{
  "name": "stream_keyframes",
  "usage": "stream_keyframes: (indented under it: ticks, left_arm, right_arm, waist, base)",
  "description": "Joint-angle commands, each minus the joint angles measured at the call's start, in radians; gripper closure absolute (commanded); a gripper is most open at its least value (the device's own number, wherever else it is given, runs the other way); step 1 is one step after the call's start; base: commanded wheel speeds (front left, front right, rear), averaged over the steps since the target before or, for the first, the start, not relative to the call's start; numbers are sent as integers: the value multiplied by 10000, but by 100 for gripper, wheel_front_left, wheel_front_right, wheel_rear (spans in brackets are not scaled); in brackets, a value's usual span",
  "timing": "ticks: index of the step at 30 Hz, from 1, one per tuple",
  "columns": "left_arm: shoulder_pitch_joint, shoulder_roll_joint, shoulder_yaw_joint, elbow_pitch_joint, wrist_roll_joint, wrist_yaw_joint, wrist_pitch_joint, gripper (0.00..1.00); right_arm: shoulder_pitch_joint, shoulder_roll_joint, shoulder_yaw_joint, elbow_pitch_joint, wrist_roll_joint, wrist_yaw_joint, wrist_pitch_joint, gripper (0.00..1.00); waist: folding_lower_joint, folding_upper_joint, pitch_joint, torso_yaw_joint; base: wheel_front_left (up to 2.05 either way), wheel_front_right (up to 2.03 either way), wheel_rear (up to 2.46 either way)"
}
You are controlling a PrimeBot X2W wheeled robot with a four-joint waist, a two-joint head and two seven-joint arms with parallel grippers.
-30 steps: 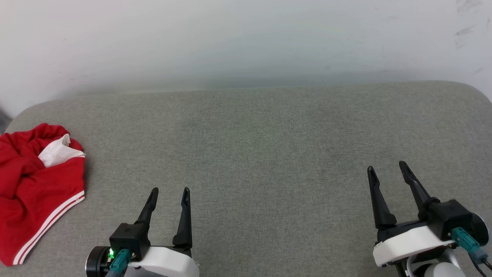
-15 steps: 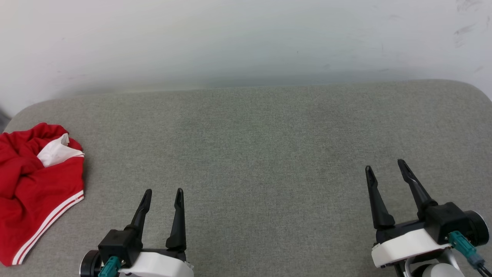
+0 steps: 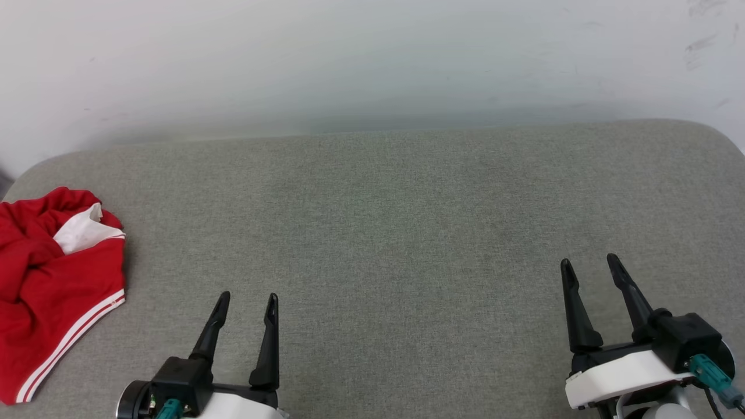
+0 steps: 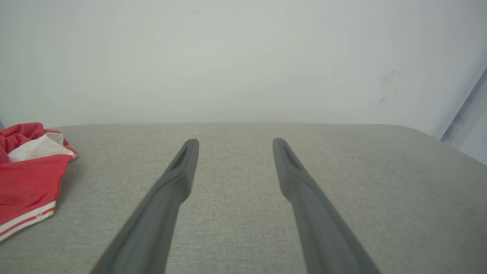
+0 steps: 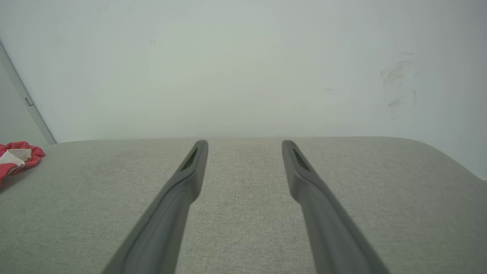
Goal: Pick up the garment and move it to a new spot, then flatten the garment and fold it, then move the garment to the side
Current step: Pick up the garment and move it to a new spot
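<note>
While garment (image 3: 55, 291) lies crumpled at left edge of grey cushioned surface (image 3: 396, 221), left gripper (image 3: 248, 295) hangs over near-left part, fingers spread, nothing between them. It is right of garment, not touching it. Heap is red, with white patch on top toward far side and red-and-white striped trim along near-right border; left part cut off by frame edge. Over near-right part, right gripper (image 3: 588, 259) also has fingers spread and empty, well apart from garment. Pale wall (image 3: 349, 58) rises behind far edge of surface.

Spread left pincer (image 4: 235, 141), garment (image 4: 26, 182) leftward
</note>
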Motion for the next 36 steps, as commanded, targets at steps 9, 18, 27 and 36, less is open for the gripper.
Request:
stream_keyframes:
  ticks: [9,18,27,36]
  left_arm:
    - [109,-19,-169,163,367,-149,-154,0]
    - [30,-20,-67,190,348,-185,-154,0]
    - [144,-19,254,122,335,-196,-154,0]
    - [354,-20,512,104,505,-327,-154,0]
  right_arm:
    - [-20,9,116,306,-335,-3,-151,0]
    - [67,9,309,247,-384,-3,-149,0]
    - [209,9,862,2,-464,-3,-149,0]
    - [384,9,1281,22,-504,-3,-149,0]
  waist:
    - [0,0,10,4]
    - [0,0,25,376]
    - [0,0,-111,1428]
    - [0,0,-309,2863]
  base:
    - [0,0,0]
    - [0,0,0]
    - [0,0,0]
    - [0,0,0]
